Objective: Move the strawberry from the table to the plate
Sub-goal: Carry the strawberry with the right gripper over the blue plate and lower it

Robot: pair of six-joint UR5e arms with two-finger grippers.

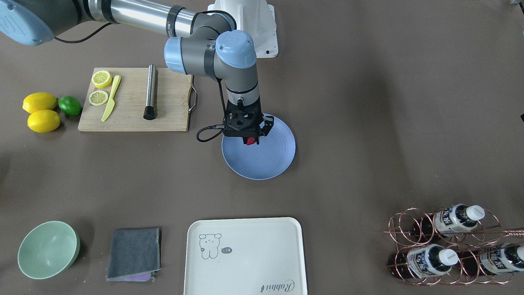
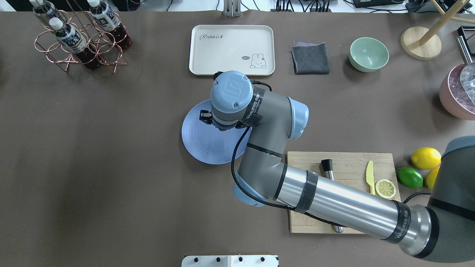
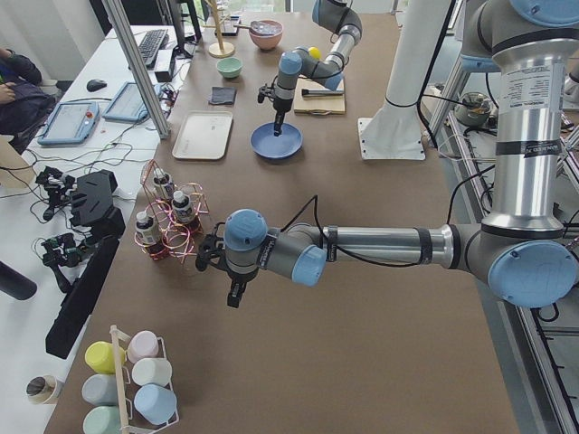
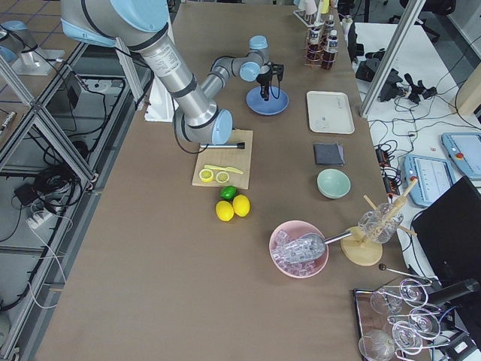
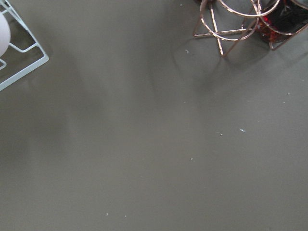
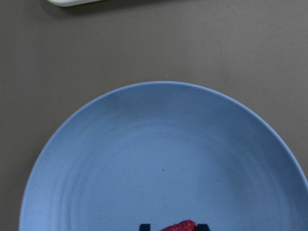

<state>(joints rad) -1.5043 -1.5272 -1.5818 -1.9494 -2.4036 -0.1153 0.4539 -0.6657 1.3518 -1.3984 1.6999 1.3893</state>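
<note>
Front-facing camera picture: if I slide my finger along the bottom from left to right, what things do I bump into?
Mint-green bowl → folded grey cloth → cream tray with a rabbit drawing → copper bottle rack.

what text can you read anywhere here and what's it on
"Rabbit": cursive, on the cream tray.
"UR": logo on the right arm's blue joint cap.
Speech bubble beside the tray's drawing: too small to read.
Bottle labels in the wire rack: too small to read.
Lettering on the arm's black strap: blurred.
</note>
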